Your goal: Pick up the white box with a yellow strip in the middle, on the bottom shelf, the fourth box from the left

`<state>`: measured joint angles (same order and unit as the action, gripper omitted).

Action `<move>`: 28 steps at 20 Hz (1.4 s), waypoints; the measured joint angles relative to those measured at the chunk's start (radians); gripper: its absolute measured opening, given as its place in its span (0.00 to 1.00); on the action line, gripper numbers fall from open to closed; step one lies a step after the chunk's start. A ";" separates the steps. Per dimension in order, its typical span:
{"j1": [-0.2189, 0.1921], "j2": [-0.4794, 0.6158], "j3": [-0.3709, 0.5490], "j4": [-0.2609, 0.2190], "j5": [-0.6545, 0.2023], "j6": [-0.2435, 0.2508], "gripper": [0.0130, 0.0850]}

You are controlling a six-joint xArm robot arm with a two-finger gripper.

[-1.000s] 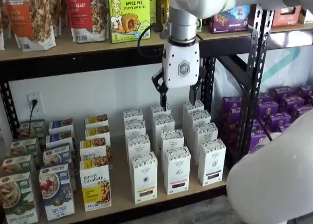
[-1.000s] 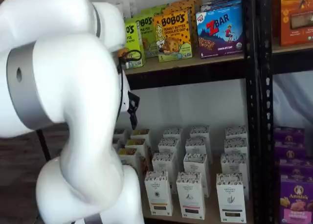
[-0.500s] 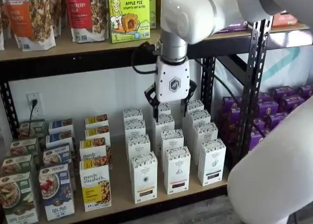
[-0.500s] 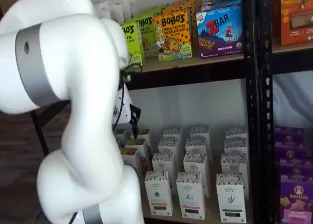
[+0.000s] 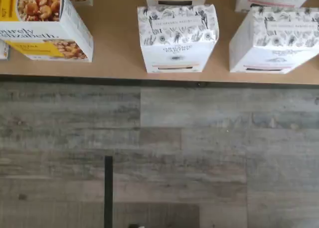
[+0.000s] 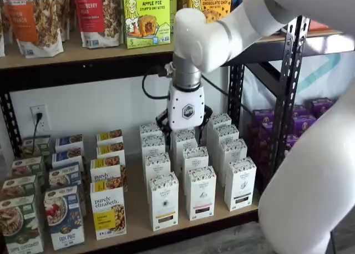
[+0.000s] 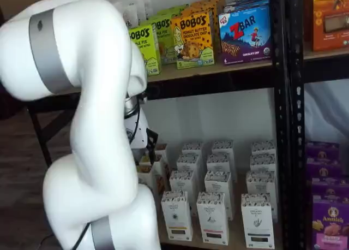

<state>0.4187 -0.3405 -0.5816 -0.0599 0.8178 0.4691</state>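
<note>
Wrist view: the white box (image 5: 177, 38) is seen standing at the front edge of the bottom shelf (image 5: 114, 68), with a tan strip low on its face and a purely elizabeth box (image 5: 45, 26) well apart to one side.

Shelf views: the white box (image 6: 163, 201) is shown at the head of its column; the gripper (image 6: 184, 125) hangs above the rear cartons, empty, its fingers in view with an open gap between them, and the jaws are judged fully spread. In a shelf view (image 7: 177, 215) the box is fully clear of the arm.

The carton is judged light, stiff yet crushable and smooth; its narrow side walls are best pinched near the top.
</note>
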 joint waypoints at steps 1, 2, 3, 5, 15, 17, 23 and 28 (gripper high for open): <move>-0.001 0.020 -0.002 -0.007 -0.020 0.005 1.00; -0.002 0.033 -0.003 -0.014 -0.036 0.009 1.00; -0.004 0.048 -0.006 -0.021 -0.054 0.013 1.00; -0.011 0.075 -0.011 -0.034 -0.082 0.017 1.00; -0.051 0.234 -0.064 -0.069 -0.179 0.011 1.00; -0.055 0.273 -0.079 -0.088 -0.207 0.024 1.00; -0.065 0.380 -0.121 -0.089 -0.288 0.019 1.00; -0.068 0.453 -0.155 -0.103 -0.326 0.030 1.00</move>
<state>0.3510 0.1128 -0.7363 -0.1625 0.4915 0.4995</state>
